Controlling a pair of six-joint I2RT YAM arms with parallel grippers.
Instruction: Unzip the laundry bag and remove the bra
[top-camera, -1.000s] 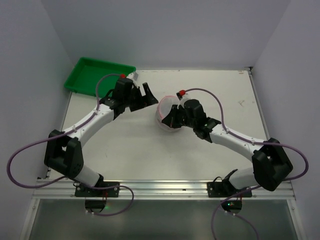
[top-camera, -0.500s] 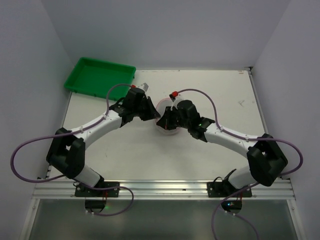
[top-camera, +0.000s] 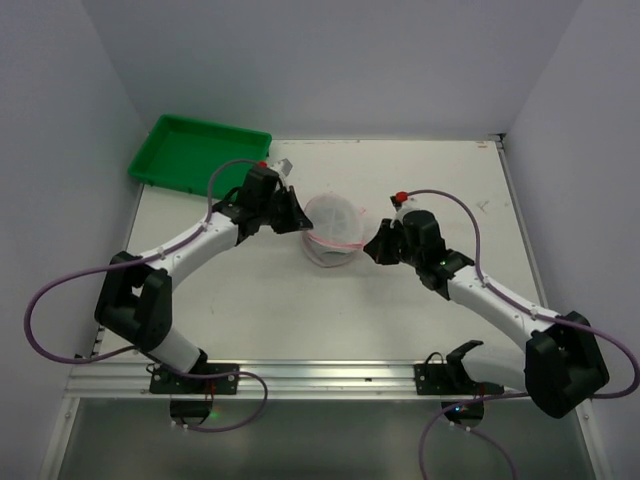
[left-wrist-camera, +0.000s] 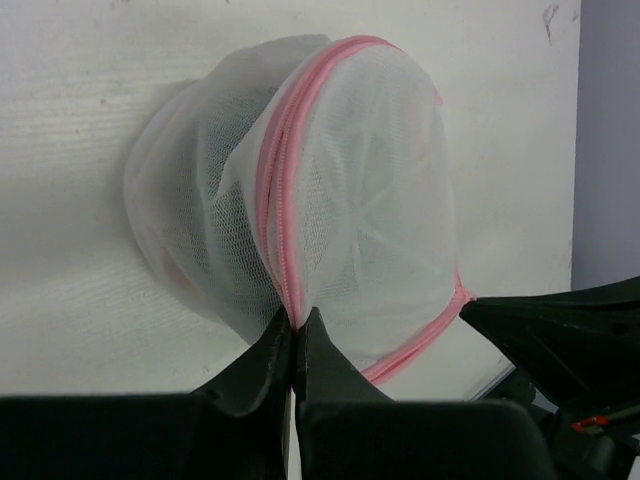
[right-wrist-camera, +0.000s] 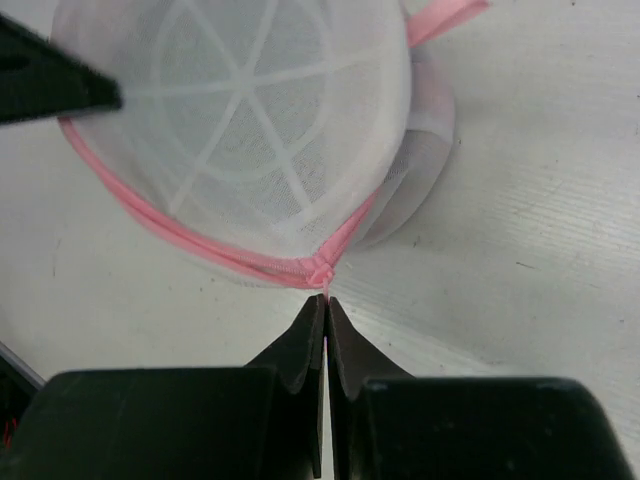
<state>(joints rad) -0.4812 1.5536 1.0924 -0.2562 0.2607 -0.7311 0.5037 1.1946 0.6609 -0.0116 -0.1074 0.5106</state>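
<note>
The laundry bag (top-camera: 333, 222), a round white mesh dome with a pink zipper rim, sits mid-table between both arms. My left gripper (top-camera: 300, 222) is at its left side, shut on the pink zipper rim (left-wrist-camera: 280, 220) where the mesh bunches at the fingertips (left-wrist-camera: 296, 320). My right gripper (top-camera: 371, 250) is to the bag's right, shut on the thin pink pull tab of the zipper slider (right-wrist-camera: 322, 270), just off the rim (right-wrist-camera: 325, 300). The bag (right-wrist-camera: 250, 120) shows white ribs under the mesh. The bra is hidden inside the bag.
A green rectangular tray (top-camera: 200, 150) lies at the table's far left corner. White walls close in the table at the back and both sides. A small dark mark (top-camera: 483, 206) is on the table at the right.
My left gripper moved in and shut on the bag's zipper rim. The right gripper, still shut, drew away to the right of the bag.
</note>
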